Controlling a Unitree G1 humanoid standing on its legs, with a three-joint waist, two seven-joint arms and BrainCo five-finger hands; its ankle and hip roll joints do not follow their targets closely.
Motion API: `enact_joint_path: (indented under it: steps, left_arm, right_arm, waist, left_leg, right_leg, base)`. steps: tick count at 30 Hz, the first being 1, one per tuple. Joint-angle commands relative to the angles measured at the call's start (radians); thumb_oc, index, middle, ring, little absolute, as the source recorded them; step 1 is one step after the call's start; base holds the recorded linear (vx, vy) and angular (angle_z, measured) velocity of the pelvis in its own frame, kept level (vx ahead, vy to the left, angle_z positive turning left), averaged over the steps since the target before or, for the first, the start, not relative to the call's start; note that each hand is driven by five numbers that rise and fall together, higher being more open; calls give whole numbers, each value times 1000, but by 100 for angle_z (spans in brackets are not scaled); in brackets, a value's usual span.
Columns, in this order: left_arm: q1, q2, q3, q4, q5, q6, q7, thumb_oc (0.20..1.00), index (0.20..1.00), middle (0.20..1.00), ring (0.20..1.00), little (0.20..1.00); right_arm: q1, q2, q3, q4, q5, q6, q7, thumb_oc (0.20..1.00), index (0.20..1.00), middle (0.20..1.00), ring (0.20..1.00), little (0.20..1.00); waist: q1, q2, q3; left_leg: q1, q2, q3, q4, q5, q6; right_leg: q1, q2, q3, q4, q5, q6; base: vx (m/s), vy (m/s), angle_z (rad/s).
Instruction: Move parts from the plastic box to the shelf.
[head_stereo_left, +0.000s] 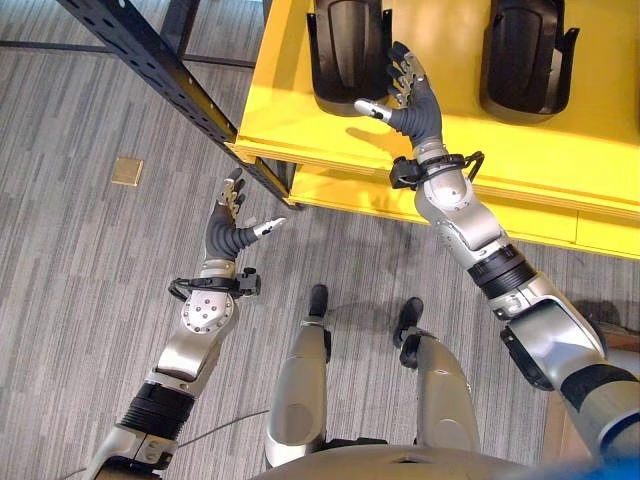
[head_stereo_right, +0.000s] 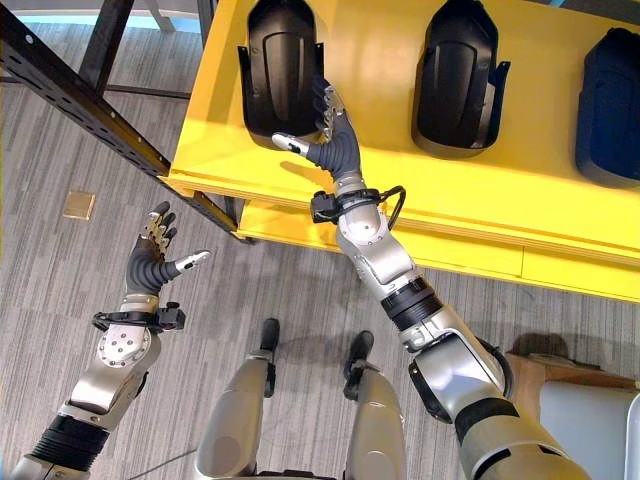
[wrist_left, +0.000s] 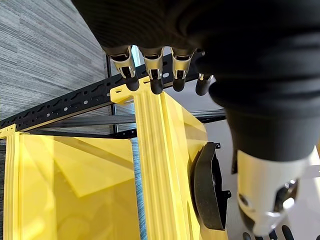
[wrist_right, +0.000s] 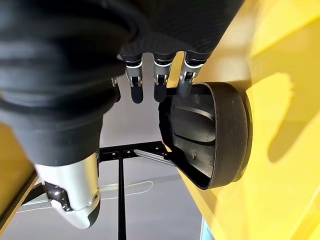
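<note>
Black moulded part (head_stereo_right: 283, 70) lies hollow side up on the yellow shelf (head_stereo_right: 520, 215), beside a second part (head_stereo_right: 458, 75). Right hand (head_stereo_right: 330, 135) hovers at its near rim, fingers relaxed, holding nothing: apparently a release. Left hand (head_stereo_right: 152, 255) idle over floor, likewise relaxed and empty.

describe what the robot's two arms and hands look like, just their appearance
Both arms are silver-grey metal segments joined by black ribbed bands. Each wrist and hand back sits under a dark ribbed cover, with a black clamp-like collar and a short looped cable at the wrist. The left hand and right hand have silver fingers with dark tips and a separate thumb. A round plate with small holes marks the left forearm.
</note>
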Motion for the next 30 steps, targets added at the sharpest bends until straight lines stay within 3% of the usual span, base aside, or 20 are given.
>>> enact_joint_path:
  steps: [1, 17, 30]
  left_arm:
    - [40, 62, 20, -116, -2, -58, -14, 1000, 1000, 1000, 1000, 1000]
    - [47, 70, 21, -112, -1, -63, -9, 1000, 1000, 1000, 1000, 1000]
    - [53, 70, 17, -101, 0, -63, -17, 1000, 1000, 1000, 1000, 1000]
  right_arm:
    - [-44, 5, -26, -32, -5, -64, 1, 1000, 1000, 1000, 1000, 1000]
    - [-81, 9, -24, 30, -43, -53, -21, 1000, 1000, 1000, 1000, 1000]
    - [-96, -56, -61, 13, -85, -55, -47, 1000, 1000, 1000, 1000, 1000]
  waist:
    - [-1, -14, -36]
    - [8, -11, -27]
    - [-3, -12, -26]
  left_leg:
    - [13, 6, 34, 63, -81, 30]
    - [4, 0, 30, 63, -76, 29]
    - [10, 6, 38, 66, -81, 27]
  right_leg:
    - [68, -39, 79, -61, 3, 94]
    - [65, -41, 77, -57, 4, 94]
    - [58, -38, 83, -48, 1, 94]
  base:
    - [0, 0, 0]
    - [0, 0, 0]
    - [0, 0, 0]
